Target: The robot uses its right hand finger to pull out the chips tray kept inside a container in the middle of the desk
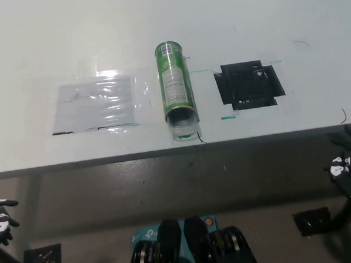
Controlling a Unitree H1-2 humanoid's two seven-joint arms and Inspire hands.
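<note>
I see the can [175, 85] lying on its side on the desk [35, 33], and I use it as my landmark. It is green with a pale label panel running along its upper face. Its closed end points toward the far side of the desk, and its open mouth faces the near edge. A clear tray [183, 130] pokes a short way out of that mouth, stopping just short of the desk edge. I cannot make out any chips through the plastic.

Left of the can, a grey sheet [91, 104] under shiny film lies flat on the desk, near the can but apart from it. Right of the can sits a black square patch [248, 84], also apart, with a thin green tape line [203, 71] running between the 2. A small green tape mark [227, 117] lies on the desk to the right of the can's mouth.

My right hand [348, 166] is well to the right of the can and below the desk edge, at the picture's right border. It touches nothing; I cannot tell whether its fingers are spread or curled. My left hand [1, 215] rests far to the left of the can, also below the desk edge, and only a small part shows, so I cannot tell its state either. Both hands are well apart from the can and tray.
</note>
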